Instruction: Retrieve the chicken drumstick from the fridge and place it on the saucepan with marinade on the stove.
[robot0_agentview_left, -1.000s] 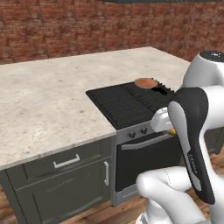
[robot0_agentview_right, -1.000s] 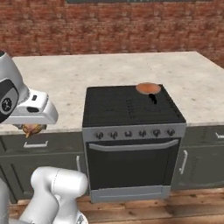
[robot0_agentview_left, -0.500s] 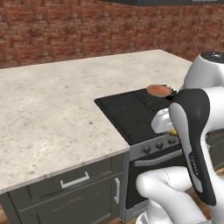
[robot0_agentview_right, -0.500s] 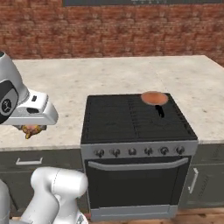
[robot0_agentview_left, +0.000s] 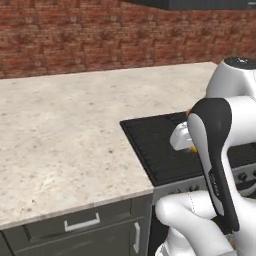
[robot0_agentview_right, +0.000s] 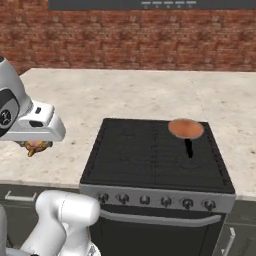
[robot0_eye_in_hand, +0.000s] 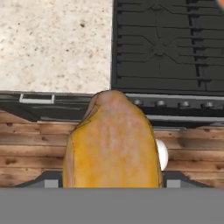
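My pincer (robot0_agentview_right: 34, 146) is closed around the chicken drumstick (robot0_eye_in_hand: 111, 142), its jaws standing fairly wide apart because the meat between them is thick. In the hand view the golden-brown, lumpy piece takes up the lower middle, narrowing toward a rounded top end, and it hides my finger tips. In the right base view a bit of the same meat pokes out below my white hand, which hangs over the front part of the speckled table (robot0_agentview_right: 100, 95), to the left of the stove (robot0_agentview_right: 155, 155) and apart from it. In the left base view my arm covers most of this, and only a small yellow-brown patch shows beside the hand.

The stove is a black cooktop with grates over a grey front carrying a row of dark knobs (robot0_agentview_right: 155, 201). The hand view looks down on its left half, with the knobs, a grey drawer front (robot0_eye_in_hand: 37, 99) and a wooden plank floor (robot0_eye_in_hand: 30, 153) below.

The saucepan with marinade (robot0_agentview_right: 186, 128) sits on the stove's back right corner, a small round pan with orange-brown contents and a short black handle pointing toward the front. It is well apart from my hand. A red brick wall (robot0_agentview_right: 125, 40) runs behind the table.
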